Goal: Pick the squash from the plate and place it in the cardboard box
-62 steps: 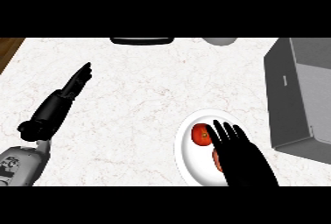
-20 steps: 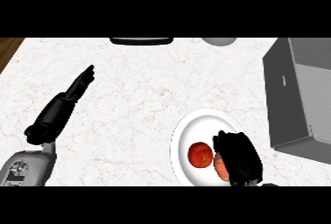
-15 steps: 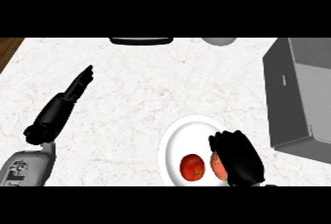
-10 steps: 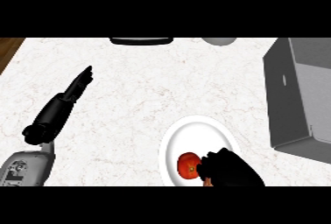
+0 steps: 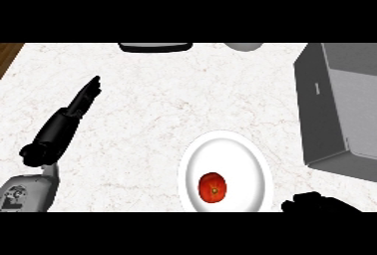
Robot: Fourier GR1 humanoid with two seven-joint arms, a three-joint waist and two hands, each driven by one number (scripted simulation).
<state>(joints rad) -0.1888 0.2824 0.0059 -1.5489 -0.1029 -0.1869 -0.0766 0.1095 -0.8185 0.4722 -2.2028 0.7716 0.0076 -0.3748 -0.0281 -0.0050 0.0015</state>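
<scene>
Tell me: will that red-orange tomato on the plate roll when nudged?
Probably. The tomato looks round and smooth, so it may roll across the plate, whose glossy surface offers little hold. The right hand sits beside the plate, not touching it.

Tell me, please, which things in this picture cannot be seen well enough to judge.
- Right hand, head view: cut off by the lower edge, so its fingers cannot be judged.
- Cardboard box: cut off by the right edge.
- Dark object and grey round object: cut off by the top edge, so they cannot be identified.
- Tomato on the plate: whole and unheld.
</scene>
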